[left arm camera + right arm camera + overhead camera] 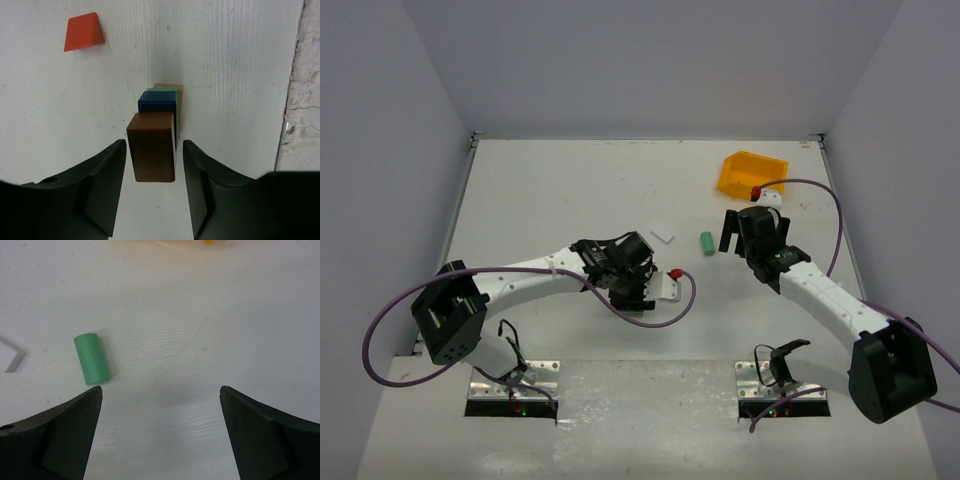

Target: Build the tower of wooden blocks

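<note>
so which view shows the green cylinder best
Right wrist: the green cylinder lies close, whole and unblocked just ahead of the open pincer. Top external shows only a small green speck; left wrist does not show it.

The left arm [520, 272] reaches from its base at the near left toward the middle of the table, forearm low and nearly level. The left gripper [154, 145] points downward, its jaws parted by a narrow gap. The right arm [820, 290] stretches from the near right toward the far side, and the right gripper [160, 390] hangs low with its jaws spread wide.
</note>
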Motion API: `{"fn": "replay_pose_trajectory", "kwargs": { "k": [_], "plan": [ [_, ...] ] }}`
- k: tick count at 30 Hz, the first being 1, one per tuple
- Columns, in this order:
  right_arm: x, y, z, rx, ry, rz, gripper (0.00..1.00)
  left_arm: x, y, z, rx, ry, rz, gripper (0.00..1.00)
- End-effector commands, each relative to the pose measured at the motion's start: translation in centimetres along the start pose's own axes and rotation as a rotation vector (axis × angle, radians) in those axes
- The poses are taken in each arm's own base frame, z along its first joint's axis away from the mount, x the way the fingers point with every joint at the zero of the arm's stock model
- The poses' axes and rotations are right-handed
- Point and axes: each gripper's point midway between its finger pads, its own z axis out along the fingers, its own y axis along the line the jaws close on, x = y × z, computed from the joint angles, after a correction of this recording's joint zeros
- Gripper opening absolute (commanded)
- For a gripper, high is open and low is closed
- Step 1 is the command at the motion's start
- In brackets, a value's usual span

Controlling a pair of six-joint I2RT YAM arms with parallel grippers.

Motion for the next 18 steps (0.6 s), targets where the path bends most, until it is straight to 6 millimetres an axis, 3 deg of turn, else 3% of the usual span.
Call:
{"fn": "replay_pose_trajectory", "kwargs": {
  "k": [1,6,9,18],
  "plan": [
    [-1.0,0.0,0.0,0.008,-0.027,0.018,0.99,-1.9,0.6,-1.0,-0.015,-0.057,0.039,0.57],
    [-1.0,0.0,0.1,0.003,-0.026,0.010,0.99,-2.2,1.0,-1.6,-0.029,-0.056,0.068,0.87],
    [-1.0,0.1,0.1,0.000,-0.024,0.007,0.99,-2.7,1.1,-2.3,-0.029,-0.062,0.083,1.00],
    [-1.1,0.3,-0.2,-0.021,-0.028,-0.003,0.99,-3.8,2.3,-4.4,-0.104,-0.103,0.126,1.00]
  ]
}}
